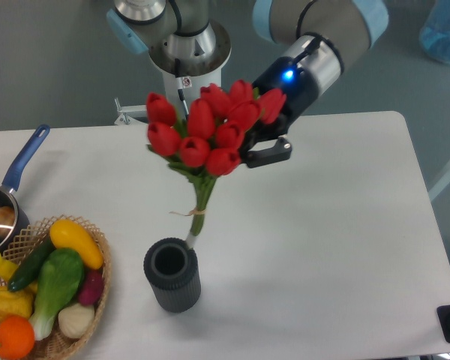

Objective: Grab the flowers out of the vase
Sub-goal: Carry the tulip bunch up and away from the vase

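- One gripper [249, 150] hangs over the far middle of the desk [337, 225], its dark fingers largely hidden behind the blooms; one finger [270, 152] sticks out to the right of them. A blue light glows on the wrist above it.
- The jaws are closed around the flowers [210, 135] just under the heads; the exact point of contact is hidden by the buds.
- The flowers are one bunch of red closed tulip buds; about nine can be counted, though some overlap. Green leaves and stems run down and to the left from the buds, tied with a thin string near the lower end.
- The bunch is in the air, tilted, with the stem tips just above and beside the far right rim of the vase [172, 274]; whether the tips touch the rim cannot be told.
- One vase, dark grey, ribbed and upright, stands near the front edge of the desk, left of centre. Its round mouth shows open and dark.
- One wicker basket [101, 281] sits at the front left corner, holding about seven coloured vegetables and fruits.
- One saucepan [19, 172] with a blue handle lies at the left edge, behind the basket.
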